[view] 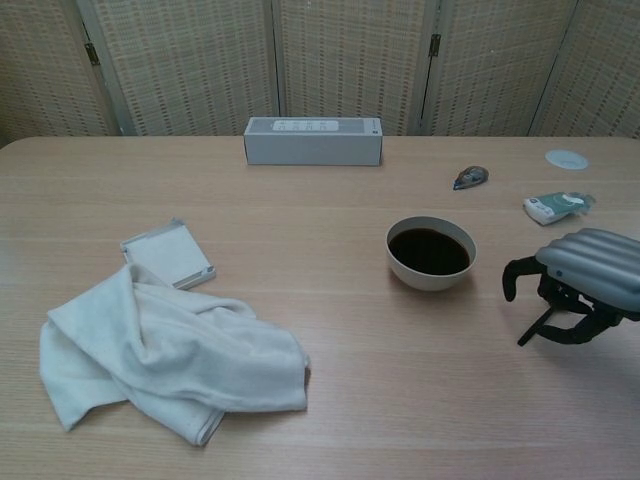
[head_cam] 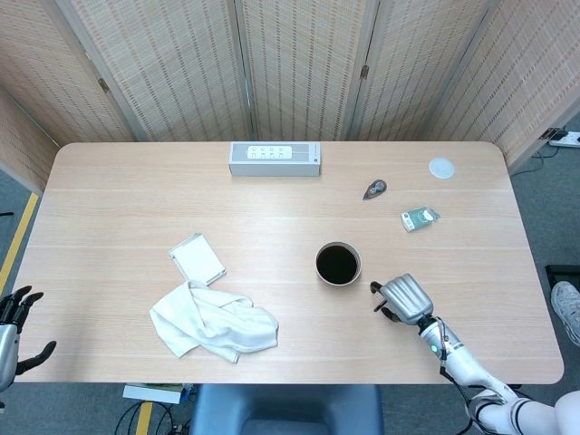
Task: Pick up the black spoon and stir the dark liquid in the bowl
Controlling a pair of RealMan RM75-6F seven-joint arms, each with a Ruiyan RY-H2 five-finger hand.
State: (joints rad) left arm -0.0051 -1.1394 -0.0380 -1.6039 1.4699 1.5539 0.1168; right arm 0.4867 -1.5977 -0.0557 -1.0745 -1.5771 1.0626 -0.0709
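A white bowl point(head_cam: 338, 264) point(view: 431, 252) of dark liquid stands right of the table's centre. My right hand point(head_cam: 404, 298) point(view: 580, 285) hovers just right of the bowl, a little nearer the front edge, with its fingers curled around the black spoon point(view: 533, 328). The spoon's thin end slants down and left below the hand, clear of the bowl. The rest of the spoon is hidden inside the hand. My left hand point(head_cam: 14, 326) hangs off the table's front left corner with fingers spread, holding nothing.
A crumpled white towel point(head_cam: 213, 322) and a small white box point(head_cam: 197, 258) lie front left. A grey box with a white power strip point(head_cam: 275, 159) pictured on it sits at the back centre. Behind the bowl to the right are a small grey object point(head_cam: 374, 189), a packet point(head_cam: 419, 217) and a white lid point(head_cam: 441, 168).
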